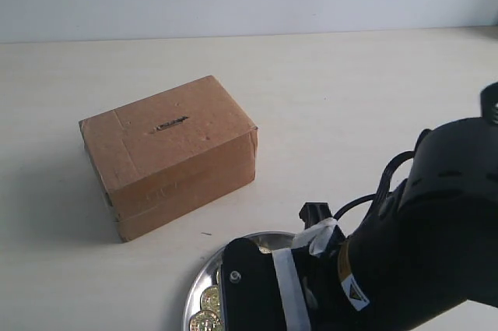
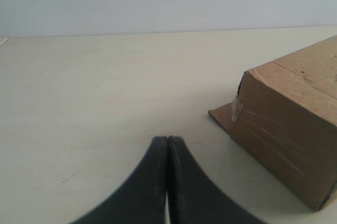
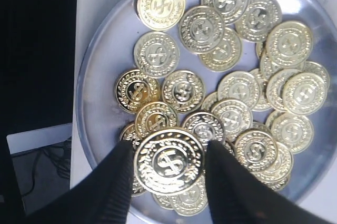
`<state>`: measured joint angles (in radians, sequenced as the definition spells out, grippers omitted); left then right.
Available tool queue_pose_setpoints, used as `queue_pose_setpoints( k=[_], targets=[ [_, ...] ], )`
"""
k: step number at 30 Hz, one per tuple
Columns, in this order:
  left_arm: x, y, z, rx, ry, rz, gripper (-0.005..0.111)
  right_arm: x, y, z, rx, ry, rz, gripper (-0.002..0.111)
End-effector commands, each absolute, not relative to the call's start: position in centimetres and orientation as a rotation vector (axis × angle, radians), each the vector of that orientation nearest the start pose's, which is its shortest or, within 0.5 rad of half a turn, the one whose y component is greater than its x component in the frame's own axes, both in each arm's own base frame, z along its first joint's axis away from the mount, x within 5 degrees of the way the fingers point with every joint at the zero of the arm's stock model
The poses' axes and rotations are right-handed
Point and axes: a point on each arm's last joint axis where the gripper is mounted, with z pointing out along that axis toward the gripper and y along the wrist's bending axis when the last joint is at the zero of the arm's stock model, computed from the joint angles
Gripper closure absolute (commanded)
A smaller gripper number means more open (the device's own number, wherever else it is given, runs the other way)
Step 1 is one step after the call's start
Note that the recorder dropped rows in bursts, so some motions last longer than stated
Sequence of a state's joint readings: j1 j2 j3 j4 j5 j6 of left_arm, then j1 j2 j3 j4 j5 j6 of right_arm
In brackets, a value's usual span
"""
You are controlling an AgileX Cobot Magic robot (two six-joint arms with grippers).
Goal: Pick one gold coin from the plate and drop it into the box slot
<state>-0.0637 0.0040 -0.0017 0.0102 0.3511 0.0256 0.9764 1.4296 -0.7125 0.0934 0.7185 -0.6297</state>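
My right gripper [image 3: 169,147] is shut on one gold coin [image 3: 169,162], gripped by its edges and looking larger than the rest, so it hangs a little above the pile. Below it lies the round silver plate [image 3: 102,71] with several gold coins [image 3: 231,81]. In the exterior view the plate [image 1: 204,280] peeks out at the bottom, mostly hidden by the right arm [image 1: 405,253]. The brown taped cardboard box [image 1: 167,156] stands left of centre, its dark slot [image 1: 170,124] on top. My left gripper [image 2: 167,139] is shut and empty, held well above the table beside the box [image 2: 295,129].
The pale table [image 1: 350,97] runs back to a white wall. The plate sits near the table's front edge; in the right wrist view a dark drop with cables [image 3: 37,155] shows beyond that edge.
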Motion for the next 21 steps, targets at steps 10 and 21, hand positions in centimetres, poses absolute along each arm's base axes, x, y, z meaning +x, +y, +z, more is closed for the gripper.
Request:
queue_pose_setpoints(
  k=[10, 21],
  targets=[
    [5.32, -0.37, 18.17, 0.087, 1.831, -0.032, 0.107, 12.73, 19.56, 19.93, -2.014, 2.054, 0.144, 0.084],
    [5.45, 0.24, 18.6, 0.39, 1.753, 0.314, 0.107, 12.73, 19.56, 19.93, -2.014, 2.054, 0.144, 0.084]
  ],
)
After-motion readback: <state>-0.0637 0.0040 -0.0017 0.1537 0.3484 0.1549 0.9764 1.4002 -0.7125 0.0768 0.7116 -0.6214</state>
